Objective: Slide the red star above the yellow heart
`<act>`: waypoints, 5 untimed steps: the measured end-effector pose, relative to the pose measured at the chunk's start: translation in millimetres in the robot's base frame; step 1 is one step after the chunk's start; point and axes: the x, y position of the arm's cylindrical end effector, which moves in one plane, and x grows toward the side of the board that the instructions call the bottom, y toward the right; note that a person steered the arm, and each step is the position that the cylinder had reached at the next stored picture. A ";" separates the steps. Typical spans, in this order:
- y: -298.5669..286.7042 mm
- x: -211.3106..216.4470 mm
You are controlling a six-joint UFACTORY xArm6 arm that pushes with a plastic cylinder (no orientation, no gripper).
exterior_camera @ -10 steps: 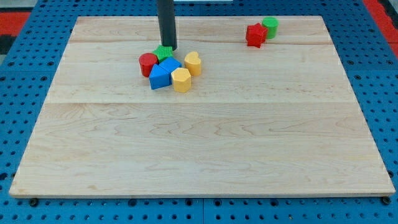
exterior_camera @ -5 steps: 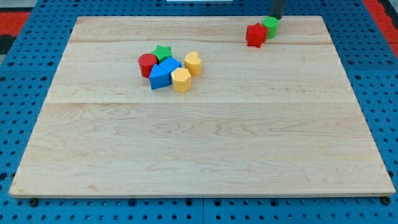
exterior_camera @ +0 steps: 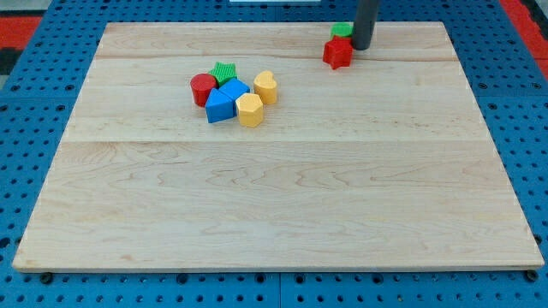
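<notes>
Wooden board (exterior_camera: pixel 274 197) on blue pegboard. Red star (exterior_camera: pixel 337 53): near the view's top, right of centre, well apart from the cluster. My tip (exterior_camera: pixel 362 48): a bare rod with no jaws, just right of the red star, partly hiding a green block (exterior_camera: pixel 342 30) behind. Cluster, upper left of centre: yellow heart (exterior_camera: pixel 265 86), yellow hexagon (exterior_camera: pixel 249 109), two blue blocks (exterior_camera: pixel 225 99), red cylinder (exterior_camera: pixel 203 88), green star (exterior_camera: pixel 224 72)

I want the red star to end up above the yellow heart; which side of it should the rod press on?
Press the red star on its right face, pushing toward the view's left, since the yellow heart lies left and lower. My tip already sits at the star's right edge, the green block just behind. Star points may make it turn, so push centrally.
</notes>
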 end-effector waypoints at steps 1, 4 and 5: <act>-6.7 -0.6; -56.3 24.4; -78.9 26.7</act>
